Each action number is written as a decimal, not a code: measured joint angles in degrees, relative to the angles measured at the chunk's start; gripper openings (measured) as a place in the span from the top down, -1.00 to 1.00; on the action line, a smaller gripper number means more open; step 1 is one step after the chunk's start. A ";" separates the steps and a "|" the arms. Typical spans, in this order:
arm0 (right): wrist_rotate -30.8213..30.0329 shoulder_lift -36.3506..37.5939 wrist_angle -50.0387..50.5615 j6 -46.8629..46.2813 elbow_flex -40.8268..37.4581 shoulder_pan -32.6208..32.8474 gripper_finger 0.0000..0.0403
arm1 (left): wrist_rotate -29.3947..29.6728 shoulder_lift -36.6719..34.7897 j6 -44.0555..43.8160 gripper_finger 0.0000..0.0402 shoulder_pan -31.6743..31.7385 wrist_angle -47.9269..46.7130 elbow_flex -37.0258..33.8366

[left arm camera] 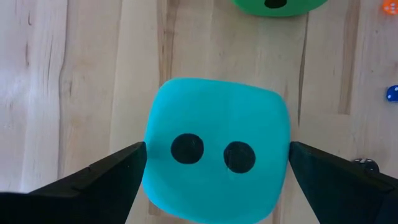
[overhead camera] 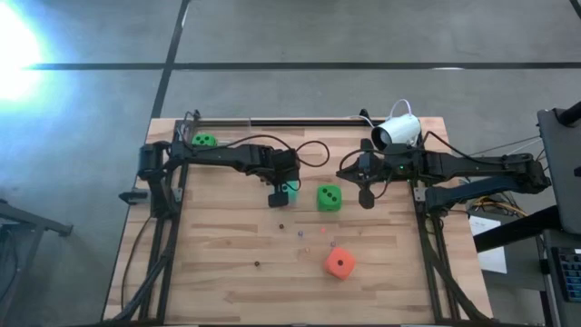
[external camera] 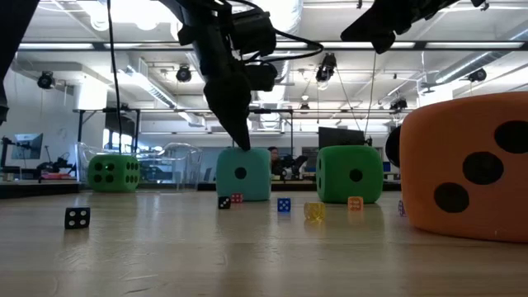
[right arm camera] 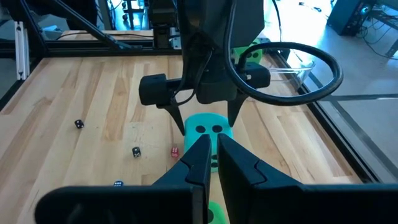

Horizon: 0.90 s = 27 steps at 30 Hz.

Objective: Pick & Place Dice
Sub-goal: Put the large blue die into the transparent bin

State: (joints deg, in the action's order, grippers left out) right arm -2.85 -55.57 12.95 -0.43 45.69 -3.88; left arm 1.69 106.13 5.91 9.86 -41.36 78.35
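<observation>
The teal die (left arm camera: 217, 106) rests on the wooden table near its middle, two pips up. My left gripper (left arm camera: 216, 148) comes down on it from above, open, one finger at each of two opposite sides. A green die (overhead camera: 329, 197) stands just to its right. Another green die (overhead camera: 204, 140) sits at the far left corner, and the orange-red die (overhead camera: 339, 263) lies toward the near right. My right gripper (overhead camera: 366, 198) hangs shut above the table beyond the middle green die, holding nothing. My left gripper's fingertips (left arm camera: 134, 155) stand right at the teal die's two opposite sides (left arm camera: 149, 146), pointing steeply down. Whether they touch the die I cannot tell. The die sits flat on the table.
Several tiny dice lie scattered on the wood nearer the front edge, among them a black one (external camera: 77, 217) and a blue one (external camera: 283, 205). A white bucket (overhead camera: 397, 133) sits at the far right edge. Cables loop off the left arm (right arm camera: 292, 68).
</observation>
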 joint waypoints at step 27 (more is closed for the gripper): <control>0.02 0.00 -0.73 0.36 0.00 -0.01 0.87 | -0.02 -0.11 -1.46 -0.96 0.76 3.54 -2.78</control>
State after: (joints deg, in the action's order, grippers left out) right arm -2.83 -55.57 12.22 -0.06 45.69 -3.89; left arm 1.67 106.02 4.45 10.61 -37.82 75.57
